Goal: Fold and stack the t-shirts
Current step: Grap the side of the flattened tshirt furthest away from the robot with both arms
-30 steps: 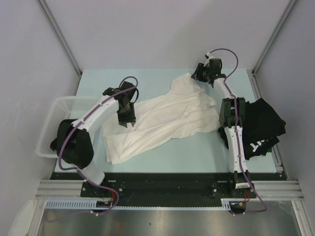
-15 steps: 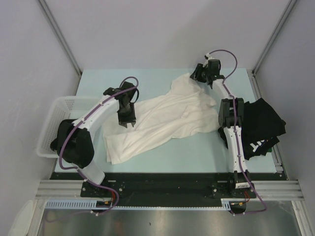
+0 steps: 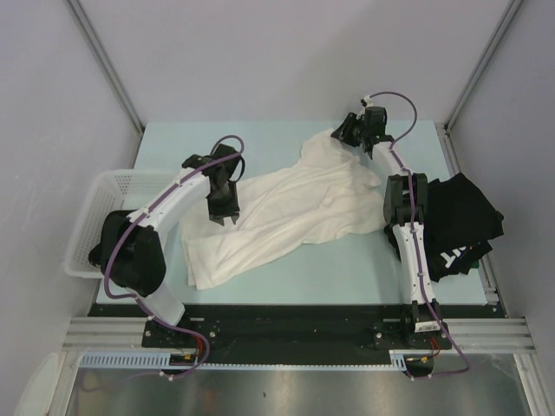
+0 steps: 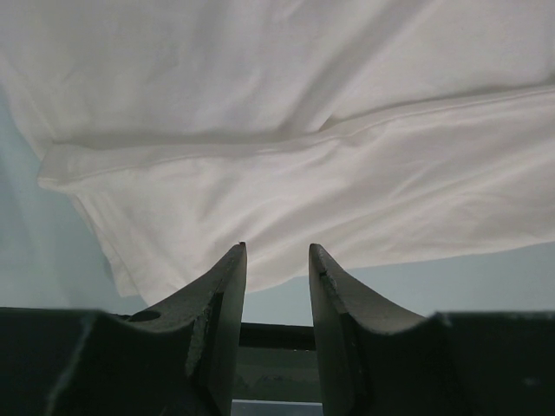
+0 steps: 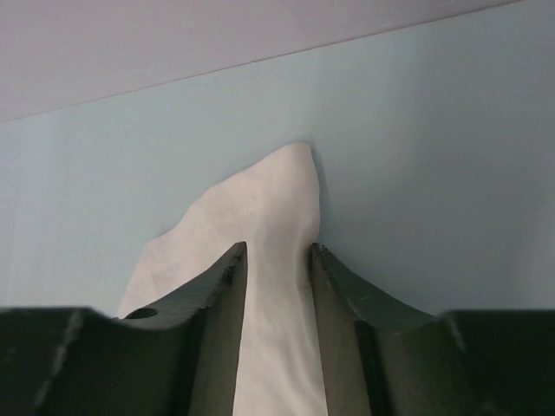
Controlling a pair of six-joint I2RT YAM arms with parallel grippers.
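Loosely rumpled cream t-shirt point(image 3: 277, 217), smooth table point(image 3: 347, 260)

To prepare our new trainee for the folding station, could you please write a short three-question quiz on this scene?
1. True or false: the cream-white cloth t-shirt lies spread out on the pale blue table.
2. Where is the pile of black t-shirts? A) at the table's far left corner B) by the table's right edge C) on top of the cream-white shirt
3. Which gripper has a corner of the cream-white shirt between its fingers?
Key: 1 true; 2 B; 3 the right gripper.
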